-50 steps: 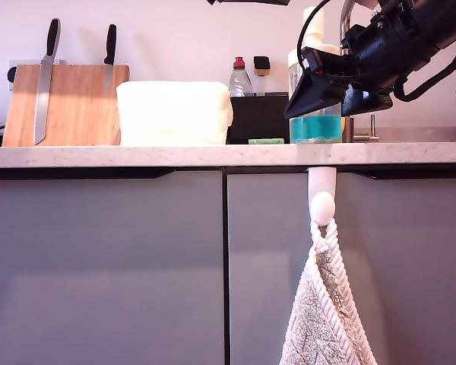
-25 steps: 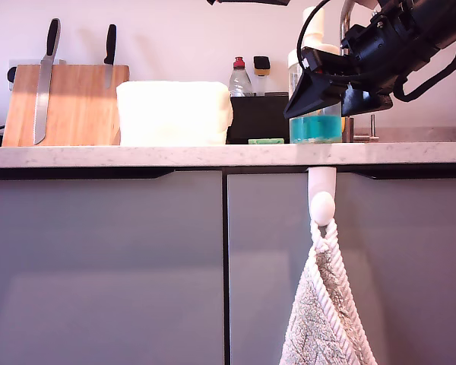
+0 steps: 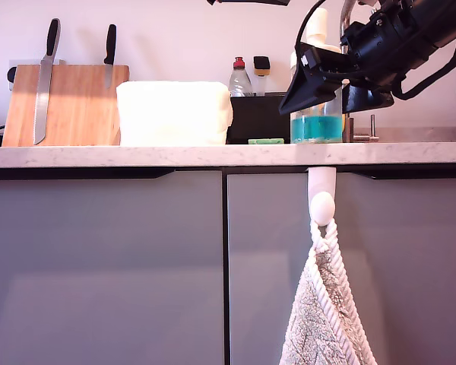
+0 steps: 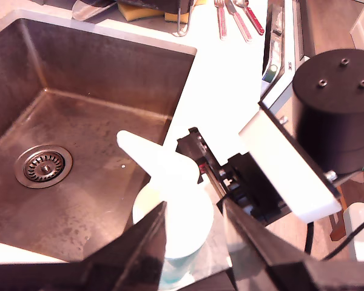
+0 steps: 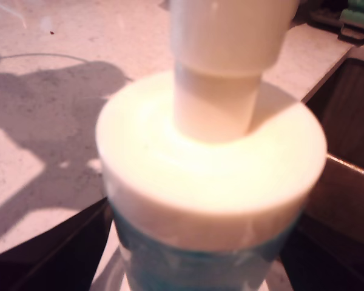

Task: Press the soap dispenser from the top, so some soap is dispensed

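Note:
The soap dispenser point(image 3: 315, 29) stands on the counter at the exterior view's right, with teal soap point(image 3: 317, 129) in its lower part. My second gripper point(image 3: 308, 90) comes in from the exterior view's right and is shut on the bottle just under the wide white cap point(image 5: 212, 182); its dark fingers point(image 5: 45, 248) flank the bottle. My first gripper point(image 4: 194, 209) hangs open directly above the white pump head point(image 4: 170, 182), apart from it. In the exterior view a dark arm part point(image 3: 247, 1) shows at the top edge.
A steel sink point(image 4: 79, 103) with a drain point(image 4: 43, 165) lies right beside the dispenser. Along the counter stand a wooden knife board point(image 3: 64, 103), a white block point(image 3: 175, 112), a black box point(image 3: 257, 114), a red-capped bottle point(image 3: 240, 76) and a green sponge point(image 3: 266, 141). A towel point(image 3: 327, 304) hangs below.
My second gripper has risen slightly on the bottle, and the dispenser has shifted a touch to the exterior view's right.

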Controlling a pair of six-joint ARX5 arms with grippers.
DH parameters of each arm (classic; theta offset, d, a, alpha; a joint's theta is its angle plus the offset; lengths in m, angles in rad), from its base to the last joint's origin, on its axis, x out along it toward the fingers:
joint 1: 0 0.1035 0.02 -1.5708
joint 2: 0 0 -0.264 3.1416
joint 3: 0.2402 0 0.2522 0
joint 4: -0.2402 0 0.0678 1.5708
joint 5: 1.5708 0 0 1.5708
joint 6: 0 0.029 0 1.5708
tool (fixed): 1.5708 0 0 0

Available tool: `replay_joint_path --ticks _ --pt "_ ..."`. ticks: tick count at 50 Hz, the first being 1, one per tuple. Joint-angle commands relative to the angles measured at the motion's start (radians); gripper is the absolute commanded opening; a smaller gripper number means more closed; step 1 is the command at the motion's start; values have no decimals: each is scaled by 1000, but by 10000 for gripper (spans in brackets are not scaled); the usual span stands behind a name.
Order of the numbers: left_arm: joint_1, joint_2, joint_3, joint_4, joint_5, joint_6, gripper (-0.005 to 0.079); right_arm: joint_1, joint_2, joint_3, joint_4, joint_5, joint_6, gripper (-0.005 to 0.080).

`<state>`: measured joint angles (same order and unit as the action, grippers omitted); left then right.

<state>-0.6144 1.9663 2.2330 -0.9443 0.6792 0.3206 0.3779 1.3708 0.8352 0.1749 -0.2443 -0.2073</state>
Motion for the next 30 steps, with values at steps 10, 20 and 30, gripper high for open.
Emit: replay_joint_path --ticks 10,20,30 --pt "-3 10 -4 0 1 2 258 8 -50 -1 -32 -3 24 789" --pt "-3 10 -4 1 1 2 258 6 -108 -1 -93 0 29 788" --pt "-3 10 -4 1 1 2 258 8 -174 -1 -183 -1 37 788"
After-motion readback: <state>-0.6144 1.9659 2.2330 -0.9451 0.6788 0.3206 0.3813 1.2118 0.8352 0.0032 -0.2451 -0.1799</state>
